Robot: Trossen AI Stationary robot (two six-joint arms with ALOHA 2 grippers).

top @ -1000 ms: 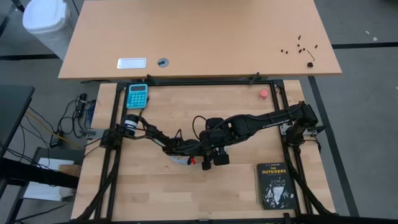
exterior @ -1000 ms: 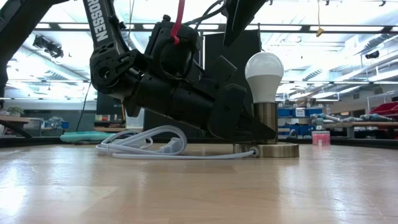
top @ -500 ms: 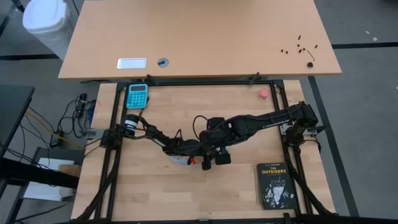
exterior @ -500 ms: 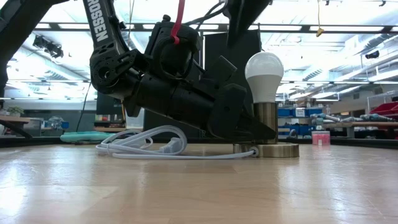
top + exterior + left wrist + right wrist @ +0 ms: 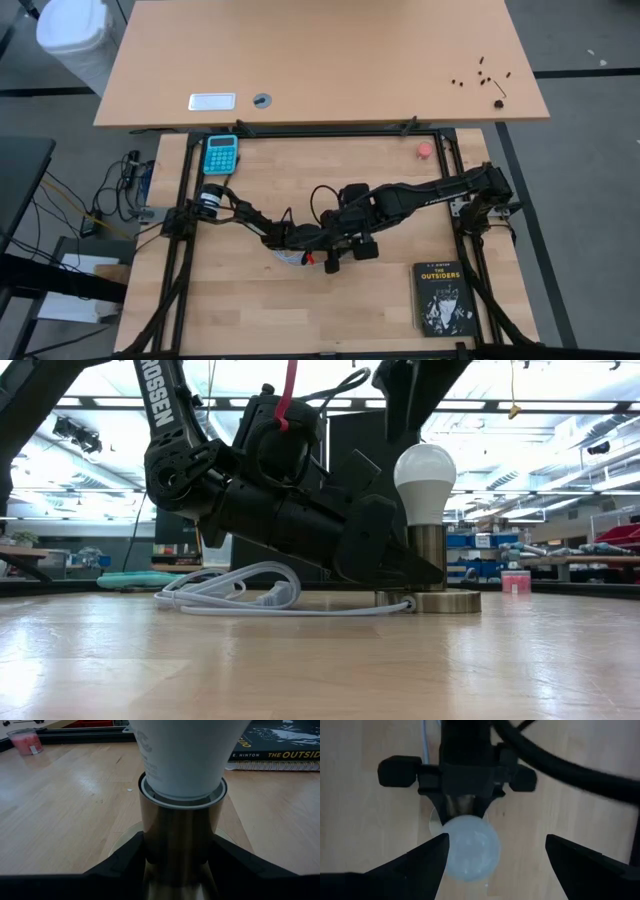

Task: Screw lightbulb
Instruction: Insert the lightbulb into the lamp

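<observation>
My right tool [image 5: 492,857] had shifted slightly and hung released, directly above the lightbulb [image 5: 425,482], not touching it. My left tool [image 5: 177,865] stayed clamped on the socket [image 5: 180,840] holding the lightbulb upright. I judged tightening unfinished.

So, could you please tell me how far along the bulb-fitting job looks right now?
Done: the white frosted lightbulb stands upright in the brass cylindrical socket. In hand: the left gripper clamps the socket's stem, while the right gripper hangs open above the bulb, not gripping it. Left: possibly more tightening; how deep the base sits is hidden.
</observation>
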